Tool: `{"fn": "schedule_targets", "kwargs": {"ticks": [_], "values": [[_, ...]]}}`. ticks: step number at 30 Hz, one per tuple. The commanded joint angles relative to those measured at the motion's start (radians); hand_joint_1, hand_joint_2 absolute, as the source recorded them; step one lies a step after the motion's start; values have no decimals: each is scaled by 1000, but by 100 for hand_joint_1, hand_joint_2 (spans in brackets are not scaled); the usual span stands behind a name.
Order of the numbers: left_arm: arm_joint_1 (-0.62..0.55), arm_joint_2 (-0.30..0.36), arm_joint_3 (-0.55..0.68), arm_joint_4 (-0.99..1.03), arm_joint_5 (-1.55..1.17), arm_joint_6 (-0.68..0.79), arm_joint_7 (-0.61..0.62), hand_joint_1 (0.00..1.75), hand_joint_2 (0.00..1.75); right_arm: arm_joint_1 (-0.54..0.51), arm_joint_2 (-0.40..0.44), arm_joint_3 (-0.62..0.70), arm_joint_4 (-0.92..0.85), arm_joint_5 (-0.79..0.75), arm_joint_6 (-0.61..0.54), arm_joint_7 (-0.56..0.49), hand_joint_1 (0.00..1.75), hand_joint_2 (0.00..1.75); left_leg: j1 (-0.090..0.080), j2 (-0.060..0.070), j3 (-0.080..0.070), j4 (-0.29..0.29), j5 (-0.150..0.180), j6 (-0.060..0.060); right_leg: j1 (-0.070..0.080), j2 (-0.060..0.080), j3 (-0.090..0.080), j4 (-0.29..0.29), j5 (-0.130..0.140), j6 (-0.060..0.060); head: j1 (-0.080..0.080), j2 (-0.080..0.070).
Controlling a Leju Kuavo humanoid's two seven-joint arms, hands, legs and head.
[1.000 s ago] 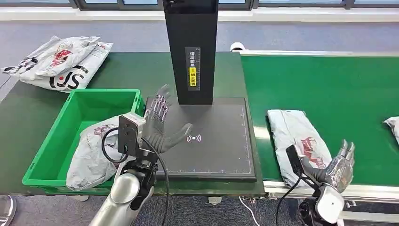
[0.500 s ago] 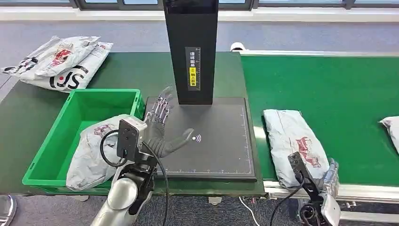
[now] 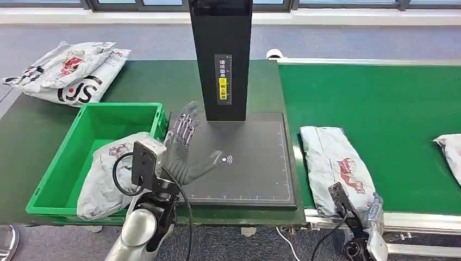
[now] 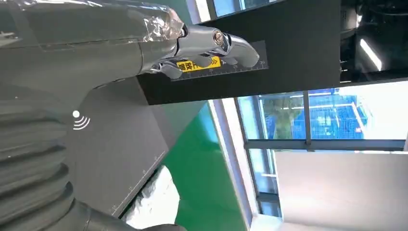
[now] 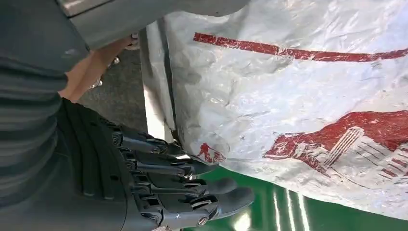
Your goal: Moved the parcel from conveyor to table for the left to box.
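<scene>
A grey parcel (image 3: 334, 163) with red print lies on the green conveyor (image 3: 380, 103), near its left end. My right hand (image 3: 375, 215) is low at the conveyor's near edge, just below that parcel. In the right wrist view its dark fingers (image 5: 187, 192) stretch out beside the parcel (image 5: 298, 96) edge and hold nothing. My left hand (image 3: 182, 147) hovers open over the black scanner plate (image 3: 250, 163), fingers spread. The left wrist view shows that hand (image 4: 96, 48) before the black column (image 4: 250, 62).
A green box (image 3: 60, 163) left of the plate holds one grey parcel (image 3: 106, 176). More parcels (image 3: 68, 70) lie at the table's far left. The black scanner column (image 3: 220, 54) stands behind the plate. Another parcel (image 3: 450, 147) comes in at the conveyor's right edge.
The parcel has ridden left along the conveyor toward the table. My right hand has dropped lower, to the conveyor's near edge. The left hand has hardly moved.
</scene>
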Motion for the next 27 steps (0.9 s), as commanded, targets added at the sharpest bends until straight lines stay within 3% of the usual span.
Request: {"fn": "schedule_targets", "kwargs": {"ticks": [1,9,10,20,27], "values": [[-8,17,37,27,-1,-7,6,0,175,-41,-2,-49,80,-4,7,-1,0,175,0,1,2,-1,0,0,0,0,2,-1,0,0,0,0],[-12,20,27,21,-3,-12,7,0,175,-54,-7,-37,154,-13,-18,-19,0,175,0,1,3,-2,0,0,1,0,3,-2,0,0,0,0],[-12,21,27,19,-3,-12,7,0,175,-53,-7,-32,152,-11,-21,-21,171,175,0,1,2,-1,0,0,0,0,2,-1,0,0,0,0],[-5,18,32,11,-4,-7,7,0,175,-21,9,14,15,3,-40,-30,175,175,0,2,3,-2,0,0,0,0,2,-2,0,0,0,0],[0,10,40,2,-9,1,7,0,175,52,32,85,-246,10,-12,-25,175,175,0,3,3,-2,-1,0,0,2,2,-1,-1,-1,0,0]]}}
